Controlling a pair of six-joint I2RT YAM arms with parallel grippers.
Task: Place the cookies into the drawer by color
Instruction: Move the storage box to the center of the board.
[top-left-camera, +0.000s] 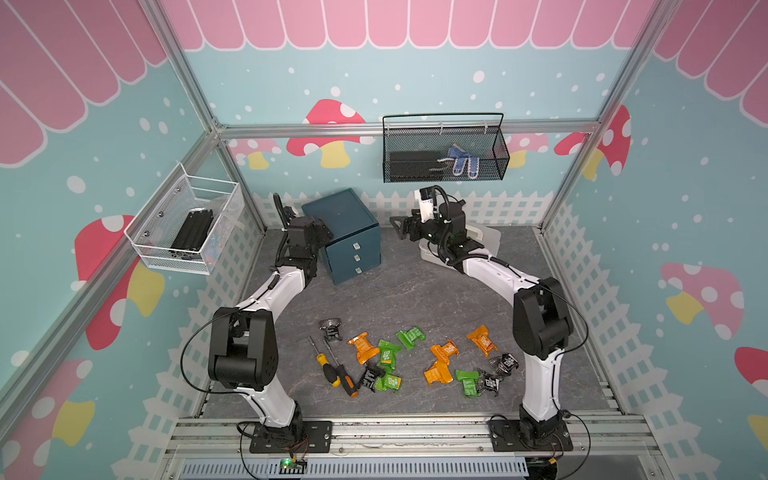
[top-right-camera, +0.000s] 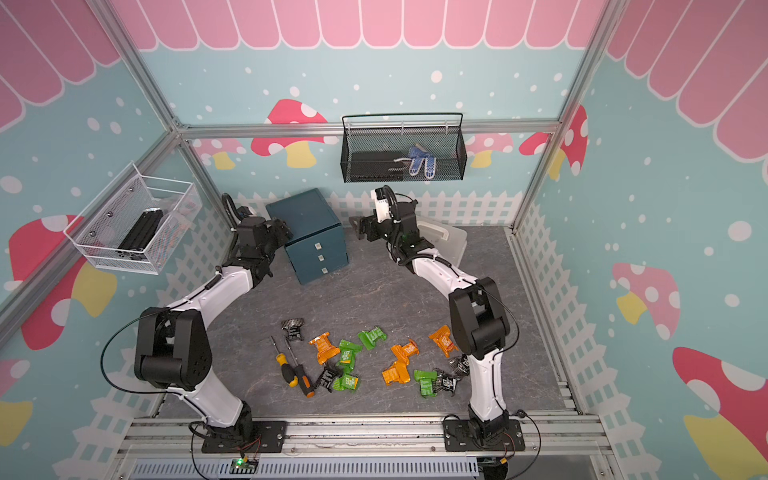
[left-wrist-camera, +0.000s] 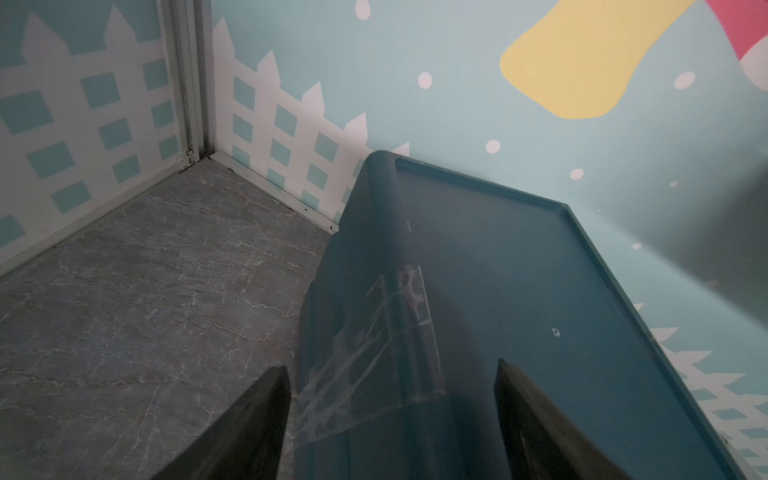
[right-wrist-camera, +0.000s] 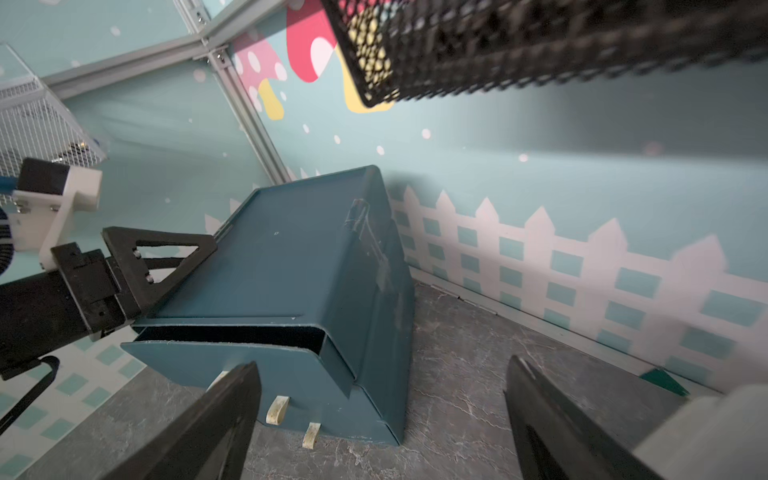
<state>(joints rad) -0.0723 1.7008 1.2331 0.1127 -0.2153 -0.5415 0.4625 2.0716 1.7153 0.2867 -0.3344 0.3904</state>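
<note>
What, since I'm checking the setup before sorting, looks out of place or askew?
Two screwdrivers lie beside the cookies, tools amid wrapped sweets. The drawer stands skewed to the back wall, and crinkled clear tape clings to one side.

Drawer (top-right-camera: 309, 232) sits at the back of the table (top-right-camera: 374, 291), with three pale tab handles down its front. Left pincer (top-right-camera: 284, 230) is up against the drawer's left side, near the top edge. Right pincer (top-right-camera: 358, 228) hangs just off the drawer's right side, apart from it. Both pincers' jaws are open. Cookies (top-right-camera: 396, 372) in orange, green and black lie scattered well in front of the drawer. Two screwdrivers (top-right-camera: 286, 370) lie in front of it too. Grey case (top-right-camera: 455, 243) is right of the drawer, partly hidden by the right arm.
</note>
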